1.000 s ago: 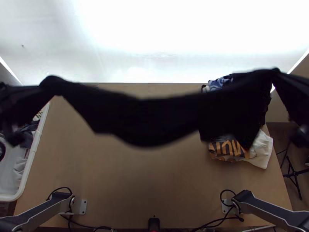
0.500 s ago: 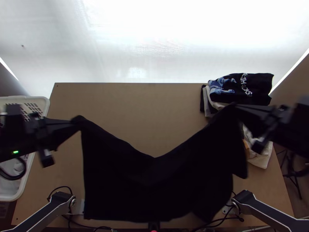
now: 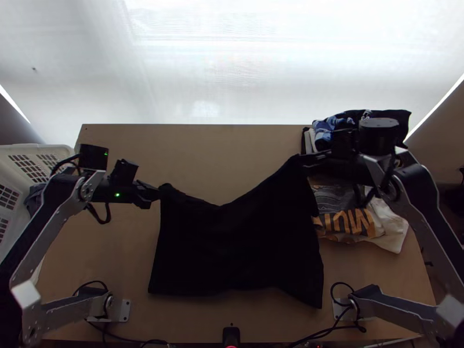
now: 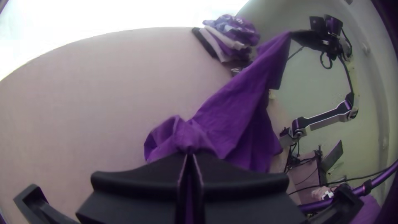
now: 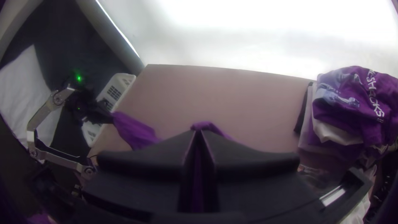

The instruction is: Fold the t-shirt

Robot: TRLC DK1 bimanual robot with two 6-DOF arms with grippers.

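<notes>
I have the dark t-shirt (image 3: 238,249) by two upper corners over the middle of the table (image 3: 203,156), with the left gripper (image 3: 158,192) clenched on one and the right gripper (image 3: 303,160) clenched on the other. The cloth sags between them, and I can't tell how much of its lower part rests on the wood.

My main worry is a crooked landing: the lower edge slants, and if I lower or pull unevenly, the sag could set as creases. Each pinch looks small, so a hard tug could slip a corner free. The lower corner on the right arm's side lies near a cable (image 3: 342,283) and might snag. That side also runs close beside the pile of clothes (image 5: 340,128), so a sideways sweep could drag it.

As for writing, I see white lettering (image 5: 375,95) on the pile's top garment and big orange lettering (image 3: 348,223) on one nearer me; I leave the words unread.
</notes>
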